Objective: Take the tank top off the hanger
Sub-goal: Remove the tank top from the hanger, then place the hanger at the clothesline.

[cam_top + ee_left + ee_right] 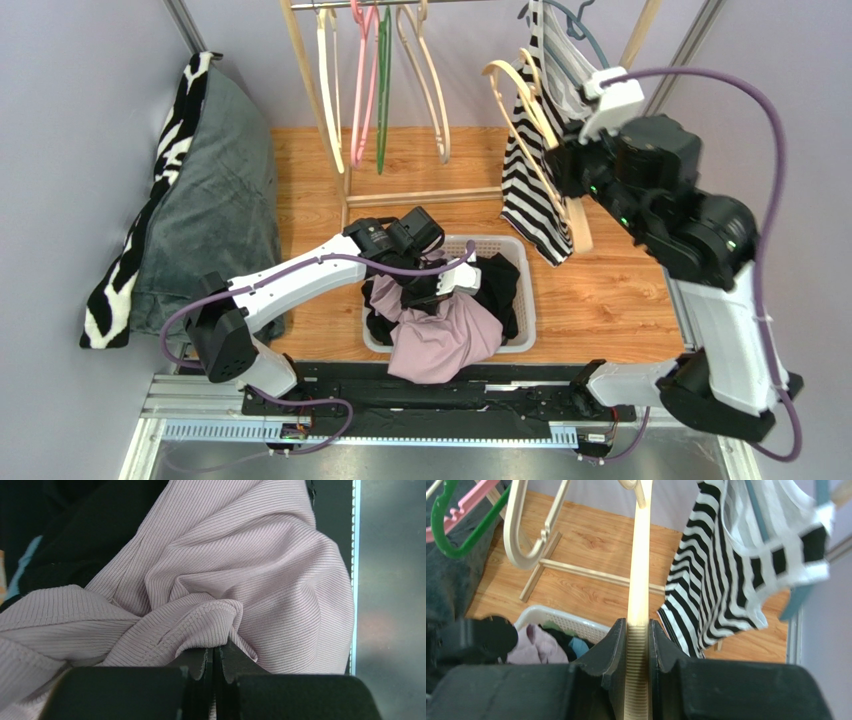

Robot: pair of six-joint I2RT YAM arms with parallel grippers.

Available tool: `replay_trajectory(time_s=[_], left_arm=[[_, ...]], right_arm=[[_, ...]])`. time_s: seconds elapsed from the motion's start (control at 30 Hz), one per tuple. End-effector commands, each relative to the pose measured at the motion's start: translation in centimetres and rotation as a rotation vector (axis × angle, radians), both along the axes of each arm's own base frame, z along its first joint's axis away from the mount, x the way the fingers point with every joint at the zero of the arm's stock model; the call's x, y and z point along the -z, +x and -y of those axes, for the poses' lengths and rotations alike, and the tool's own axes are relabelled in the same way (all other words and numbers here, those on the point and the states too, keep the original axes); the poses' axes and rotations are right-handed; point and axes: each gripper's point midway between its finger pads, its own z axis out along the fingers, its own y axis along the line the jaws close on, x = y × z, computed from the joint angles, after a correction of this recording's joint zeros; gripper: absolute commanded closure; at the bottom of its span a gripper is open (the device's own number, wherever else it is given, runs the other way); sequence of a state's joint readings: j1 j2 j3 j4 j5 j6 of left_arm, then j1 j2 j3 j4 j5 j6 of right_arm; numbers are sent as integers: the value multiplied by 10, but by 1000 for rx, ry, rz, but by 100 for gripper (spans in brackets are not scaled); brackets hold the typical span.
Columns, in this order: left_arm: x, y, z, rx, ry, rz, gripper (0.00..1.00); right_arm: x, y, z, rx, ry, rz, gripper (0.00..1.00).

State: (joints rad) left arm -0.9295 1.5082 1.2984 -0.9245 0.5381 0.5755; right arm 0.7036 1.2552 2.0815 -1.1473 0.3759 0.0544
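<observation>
Evidently the removal step is at its close. The right claw (637, 630) is clamped on the arm of the cream hanger (640, 570), held up beyond the far right corner of the basket (531, 300). That hanger shows bare. The pink tank top (240, 570), so judged, lies heaped in the basket and spills over its near rim. The left claw (214, 652), over the basket, has its jaws pressed together with a fold of the pink cloth nipped at their tips. A striped garment (525, 190) hangs beyond the basket on another hanger. The next move calls for parting the left jaws and lifting clear without dragging cloth out of the basket.
</observation>
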Motion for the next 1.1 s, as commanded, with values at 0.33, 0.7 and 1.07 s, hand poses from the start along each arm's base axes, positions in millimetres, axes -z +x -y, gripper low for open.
replay_trajectory(time_s=[0.33, 0.7, 1.07], left_arm=[[97, 45, -15, -115, 215, 156, 100], [127, 43, -31, -141, 295, 148, 63], [77, 20, -34, -138, 209, 95, 2]], right_arm=[[-58, 55, -28, 14, 80, 165, 100], [-65, 96, -35, 14, 118, 188, 100], [-53, 135, -45, -53, 310, 107, 100]])
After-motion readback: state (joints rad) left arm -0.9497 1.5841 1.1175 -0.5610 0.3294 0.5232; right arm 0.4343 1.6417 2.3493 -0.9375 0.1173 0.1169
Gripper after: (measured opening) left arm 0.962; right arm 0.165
